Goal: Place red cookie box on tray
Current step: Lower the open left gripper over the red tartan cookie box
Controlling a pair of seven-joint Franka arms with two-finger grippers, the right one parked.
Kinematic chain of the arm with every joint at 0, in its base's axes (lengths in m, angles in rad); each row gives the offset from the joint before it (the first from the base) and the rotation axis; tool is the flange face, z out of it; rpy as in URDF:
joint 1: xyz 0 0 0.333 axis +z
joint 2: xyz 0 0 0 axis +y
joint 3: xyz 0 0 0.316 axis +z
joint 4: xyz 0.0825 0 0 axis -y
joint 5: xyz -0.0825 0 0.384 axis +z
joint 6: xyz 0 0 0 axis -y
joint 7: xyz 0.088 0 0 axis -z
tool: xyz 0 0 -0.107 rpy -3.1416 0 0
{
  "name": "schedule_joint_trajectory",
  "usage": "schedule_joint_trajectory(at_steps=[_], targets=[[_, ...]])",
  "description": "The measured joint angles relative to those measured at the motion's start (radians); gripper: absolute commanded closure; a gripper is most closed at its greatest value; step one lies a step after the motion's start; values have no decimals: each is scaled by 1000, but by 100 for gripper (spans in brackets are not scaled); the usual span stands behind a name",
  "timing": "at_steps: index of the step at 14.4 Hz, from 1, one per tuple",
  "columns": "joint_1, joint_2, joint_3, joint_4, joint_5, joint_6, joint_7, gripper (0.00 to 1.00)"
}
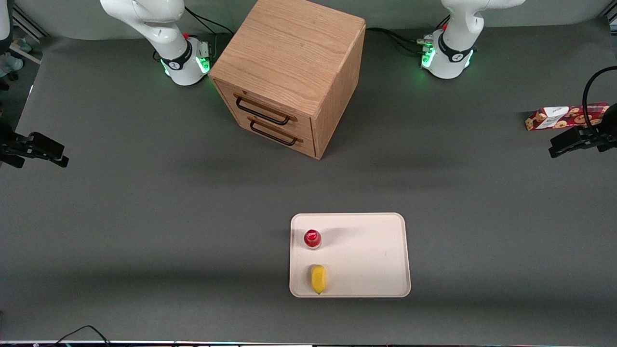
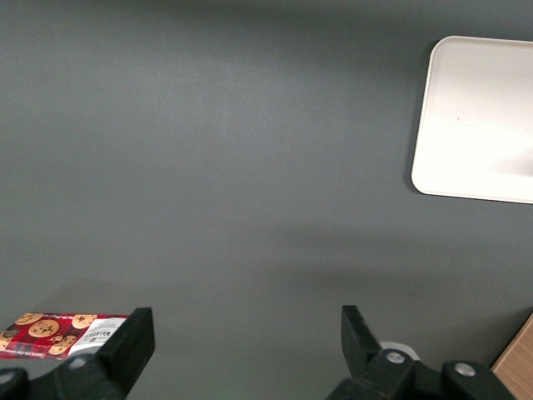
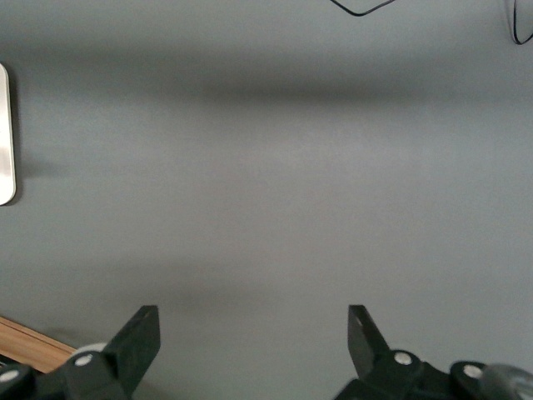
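The red cookie box (image 1: 566, 117) lies flat on the grey table toward the working arm's end, its cookie print and white label facing up. It also shows in the left wrist view (image 2: 58, 332), beside one finger. My left gripper (image 1: 559, 144) hangs above the table a little nearer the front camera than the box. It is open and empty (image 2: 246, 346), and only bare table shows between its fingers. The cream-white tray (image 1: 366, 255) lies near the table's front edge at mid-table, well away from the box. Part of it shows in the left wrist view (image 2: 479, 117).
A small red-capped bottle (image 1: 312, 238) and a yellow object (image 1: 318, 278) sit on the tray along its side toward the parked arm. A wooden two-drawer cabinet (image 1: 289, 72) stands at the back of the table between the arm bases.
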Motion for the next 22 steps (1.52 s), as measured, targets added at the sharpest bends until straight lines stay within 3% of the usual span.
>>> schedule_joint_trajectory(at_steps=[6, 13, 19, 22], targets=[[4, 4, 4, 0, 2, -23, 107, 0], [192, 7, 24, -148, 63, 3, 815, 0], [344, -151, 38, -505, 73, 256, 1284, 0], [380, -224, 141, -716, 77, 427, 1513, 0]])
